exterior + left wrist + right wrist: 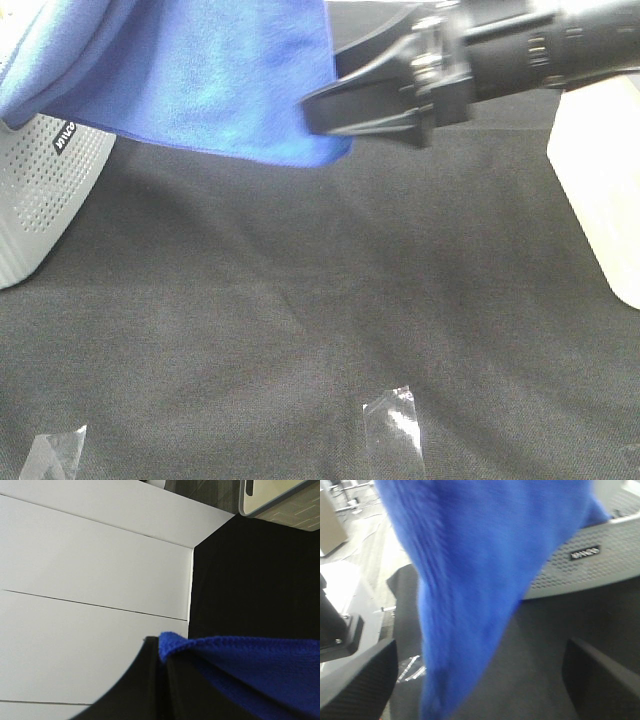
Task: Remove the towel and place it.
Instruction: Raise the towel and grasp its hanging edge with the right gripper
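The bright blue towel hangs at the top left of the exterior high view, held up in the air in front of the white perforated basket. My left gripper is shut on an edge of the towel; it does not show in the exterior high view. My right gripper reaches in from the right to the towel's lower right corner. In the right wrist view its fingers stand wide apart, and the towel hangs loose between and in front of them.
The black table cloth covers the table. A white block stands at the right edge. Two clear tape pieces lie near the front. The basket also shows in the right wrist view.
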Action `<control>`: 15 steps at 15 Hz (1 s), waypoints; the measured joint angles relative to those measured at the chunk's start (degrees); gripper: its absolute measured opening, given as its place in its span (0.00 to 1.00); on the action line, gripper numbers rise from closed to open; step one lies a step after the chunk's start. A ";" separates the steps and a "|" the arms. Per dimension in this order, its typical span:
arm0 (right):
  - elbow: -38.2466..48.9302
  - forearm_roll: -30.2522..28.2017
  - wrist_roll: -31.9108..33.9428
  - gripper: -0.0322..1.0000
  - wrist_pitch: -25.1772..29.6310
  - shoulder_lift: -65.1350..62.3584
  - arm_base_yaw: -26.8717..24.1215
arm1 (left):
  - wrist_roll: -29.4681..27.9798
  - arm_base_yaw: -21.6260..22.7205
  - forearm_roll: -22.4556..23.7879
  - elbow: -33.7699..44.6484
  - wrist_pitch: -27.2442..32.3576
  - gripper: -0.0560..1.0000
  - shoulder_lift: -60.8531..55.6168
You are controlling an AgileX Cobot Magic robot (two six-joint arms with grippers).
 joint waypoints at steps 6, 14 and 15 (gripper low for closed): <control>-0.57 -2.35 2.46 0.58 -1.26 0.06 1.60 | 0.00 0.00 -0.34 0.00 -0.06 0.05 0.34; -0.57 -5.04 9.74 0.03 -4.35 0.06 1.60 | 0.00 0.00 -0.40 0.00 0.11 0.05 0.34; -0.57 -5.21 10.54 0.03 -4.35 0.06 1.60 | 0.00 0.00 -0.46 0.00 0.74 0.05 0.40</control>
